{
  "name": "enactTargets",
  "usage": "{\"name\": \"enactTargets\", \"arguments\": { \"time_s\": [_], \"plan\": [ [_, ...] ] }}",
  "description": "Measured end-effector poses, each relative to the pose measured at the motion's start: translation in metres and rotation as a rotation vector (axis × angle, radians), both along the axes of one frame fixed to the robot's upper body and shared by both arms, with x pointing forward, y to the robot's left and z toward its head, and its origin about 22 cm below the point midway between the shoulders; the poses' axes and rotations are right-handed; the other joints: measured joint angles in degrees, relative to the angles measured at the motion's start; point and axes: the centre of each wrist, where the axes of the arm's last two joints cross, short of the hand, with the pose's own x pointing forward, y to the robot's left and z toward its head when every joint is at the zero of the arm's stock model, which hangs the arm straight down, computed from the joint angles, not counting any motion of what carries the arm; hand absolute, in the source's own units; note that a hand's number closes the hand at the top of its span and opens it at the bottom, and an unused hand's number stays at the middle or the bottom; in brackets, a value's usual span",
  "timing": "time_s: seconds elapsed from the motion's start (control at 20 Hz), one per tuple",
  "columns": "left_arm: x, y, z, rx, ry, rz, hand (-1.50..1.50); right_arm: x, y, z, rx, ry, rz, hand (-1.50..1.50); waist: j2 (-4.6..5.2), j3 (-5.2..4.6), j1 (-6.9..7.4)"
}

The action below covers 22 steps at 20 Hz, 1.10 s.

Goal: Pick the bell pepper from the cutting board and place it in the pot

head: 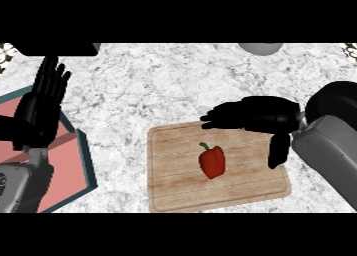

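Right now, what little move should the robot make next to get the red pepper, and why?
Probably lower the right hand down and toward the bell pepper. That hand hovers open over the cutting board's far edge, thumb hanging beside the pepper, touching nothing. The pepper lies alone mid-board. The left hand rests open at the left.

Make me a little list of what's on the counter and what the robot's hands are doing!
pepper: red bell pepper, lying in the middle of the cutting board
right hand: right hand above the board's top right corner, fingers relaxed, not touching the pepper
left hand: left hand resting at the left, fingers up
pot: dark pot at the right edge, partly hidden by the forearm
counter: speckled white counter
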Motion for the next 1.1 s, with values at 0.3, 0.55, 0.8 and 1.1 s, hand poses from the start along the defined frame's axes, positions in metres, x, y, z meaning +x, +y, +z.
{"name": "enactTargets", "arguments": {
  "time_s": [0.3, 0.55, 0.8, 1.1],
  "plan": [
    [-0.002, 0.0, -0.002, -0.002, -0.003, 0.001, 0.0, -0.001, 0.013, -0.018, 0.016, -0.01, 0.02, -1.5, 0.04, 0.01, 0.11],
    [-0.002, 0.001, -0.001, -0.005, -0.003, 0.005, 0.0, -0.014, 0.018, -0.027, 0.04, -0.025, 0.034, -1.5, 0.0, 0.0, -0.04],
    [-0.002, 0.005, -0.005, -0.002, -0.003, 0.004, 0.0, -0.019, 0.028, -0.037, -0.001, -0.059, 0.009, -1.5, 0.0, 0.0, -0.07],
    [-0.003, 0.005, -0.003, 0.002, -0.003, -0.001, 0.0, -0.017, 0.04, -0.058, -0.026, -0.059, -0.012, -1.5, 0.03, 0.0, 0.04]
  ]
}}
